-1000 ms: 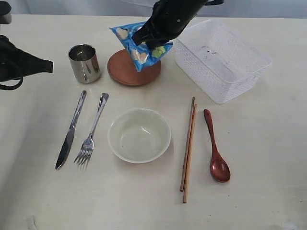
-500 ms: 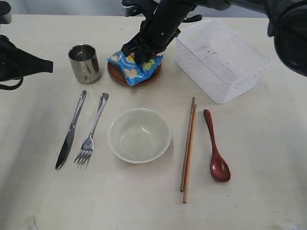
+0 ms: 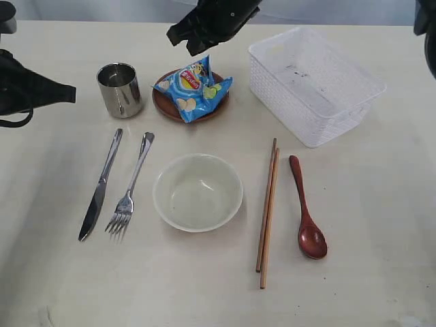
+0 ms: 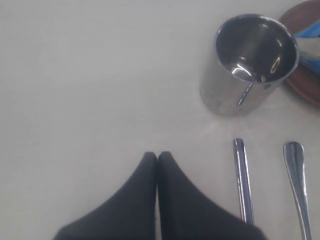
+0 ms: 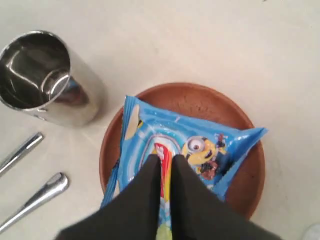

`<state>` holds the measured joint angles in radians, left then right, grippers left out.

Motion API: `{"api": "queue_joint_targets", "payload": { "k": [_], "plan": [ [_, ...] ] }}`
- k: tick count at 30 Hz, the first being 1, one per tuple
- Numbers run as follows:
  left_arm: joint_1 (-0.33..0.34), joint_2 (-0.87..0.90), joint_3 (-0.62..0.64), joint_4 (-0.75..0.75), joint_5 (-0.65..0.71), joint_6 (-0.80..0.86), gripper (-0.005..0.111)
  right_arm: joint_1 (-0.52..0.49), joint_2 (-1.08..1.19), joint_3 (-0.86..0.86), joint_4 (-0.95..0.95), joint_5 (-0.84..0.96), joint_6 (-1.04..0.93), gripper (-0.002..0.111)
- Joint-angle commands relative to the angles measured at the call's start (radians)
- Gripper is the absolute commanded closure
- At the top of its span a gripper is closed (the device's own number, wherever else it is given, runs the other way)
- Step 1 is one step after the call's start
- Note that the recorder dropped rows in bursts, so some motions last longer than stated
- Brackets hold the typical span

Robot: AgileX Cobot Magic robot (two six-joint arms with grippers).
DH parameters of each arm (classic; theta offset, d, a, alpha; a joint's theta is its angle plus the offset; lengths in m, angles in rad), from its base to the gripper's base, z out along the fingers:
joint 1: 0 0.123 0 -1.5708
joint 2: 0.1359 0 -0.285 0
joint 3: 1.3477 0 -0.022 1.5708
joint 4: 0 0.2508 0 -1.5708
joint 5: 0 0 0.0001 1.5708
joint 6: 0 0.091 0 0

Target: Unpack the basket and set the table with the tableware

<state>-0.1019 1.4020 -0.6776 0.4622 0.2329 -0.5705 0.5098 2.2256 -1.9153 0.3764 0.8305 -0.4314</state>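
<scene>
My right gripper point(image 3: 182, 42) point(image 5: 165, 159) hovers above the small brown plate point(image 3: 163, 103) point(image 5: 200, 100), fingers slightly parted and holding nothing. The blue snack bag point(image 3: 192, 87) point(image 5: 200, 145) lies on that plate. The steel cup point(image 3: 120, 88) point(image 4: 250, 65) stands left of it. Knife point(image 3: 101, 187), fork point(image 3: 129, 187), cream bowl point(image 3: 158, 191), chopsticks point(image 3: 268, 211) and red-brown spoon point(image 3: 306, 211) lie in a row on the table point(image 3: 368, 286). The white basket point(image 3: 286, 102) stands empty at the back right. My left gripper point(image 3: 71, 92) point(image 4: 158, 155) is shut and empty, left of the cup.
The knife handle point(image 4: 242, 175) and fork handle point(image 4: 297, 175) lie just beyond my left fingertips. The basket sits close to the top ends of the chopsticks and the spoon.
The right gripper lowered the snack bag onto the plate, let go of it and rose away. The left arm has not moved.
</scene>
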Motion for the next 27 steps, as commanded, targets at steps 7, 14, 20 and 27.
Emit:
{"api": "queue_joint_targets", "payload": {
  "k": [7, 14, 20, 27],
  "plan": [
    [0.003, -0.001, 0.007, -0.003, -0.011, -0.005, 0.107, -0.006, 0.118, -0.003, 0.019, -0.027, -0.004, 0.109],
    [0.003, -0.001, 0.007, -0.003, -0.011, -0.005, 0.107, -0.006, 0.182, -0.003, 0.021, -0.033, -0.006, 0.109],
    [0.003, -0.001, 0.007, -0.003, -0.011, -0.005, 0.107, -0.008, 0.192, -0.003, -0.033, 0.028, 0.011, 0.109],
    [0.003, -0.001, 0.007, -0.003, -0.015, -0.005, 0.107, -0.008, 0.193, -0.003, -0.187, 0.107, 0.110, 0.109]
  ]
}}
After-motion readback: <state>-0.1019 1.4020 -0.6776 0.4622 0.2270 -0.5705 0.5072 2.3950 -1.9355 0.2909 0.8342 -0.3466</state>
